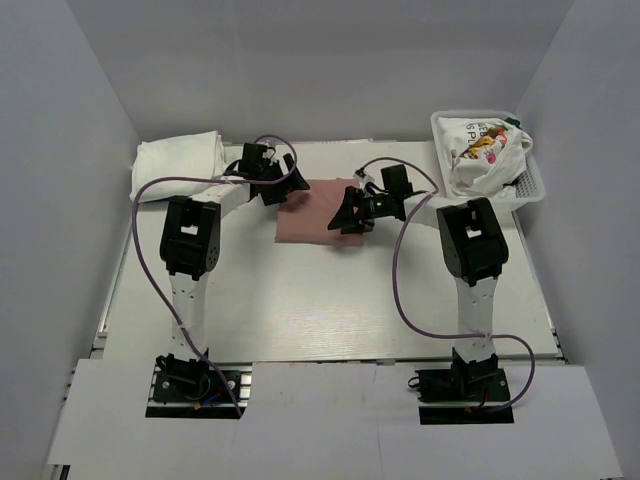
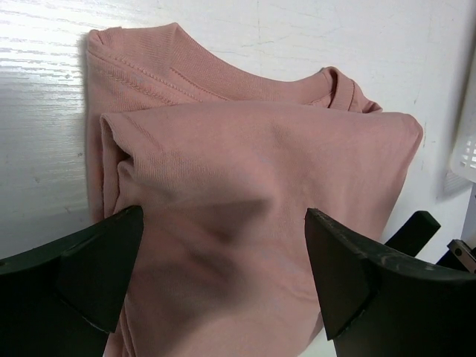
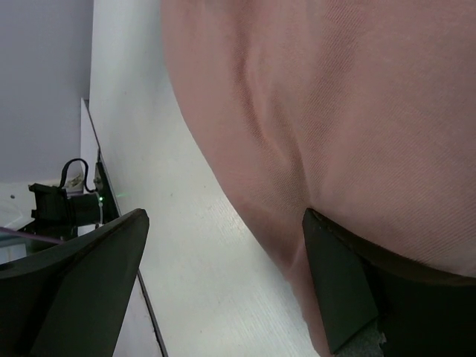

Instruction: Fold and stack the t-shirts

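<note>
Dusty-pink folded cotton t-shirt [image 1: 318, 212]: centre frame on the white table [image 1: 300, 310], bare table below its lower edge. Left arm [image 1: 190, 238] reaches in to its left edge, right arm [image 1: 472, 245] to its right edge. Left jaws and right jaws spread wide over the cloth, nothing held. Folded white t-shirts [image 1: 178, 163] upper left. White mesh basket [image 1: 533, 190] holding a printed white t-shirt [image 1: 485, 150] upper right, well apart.
</note>
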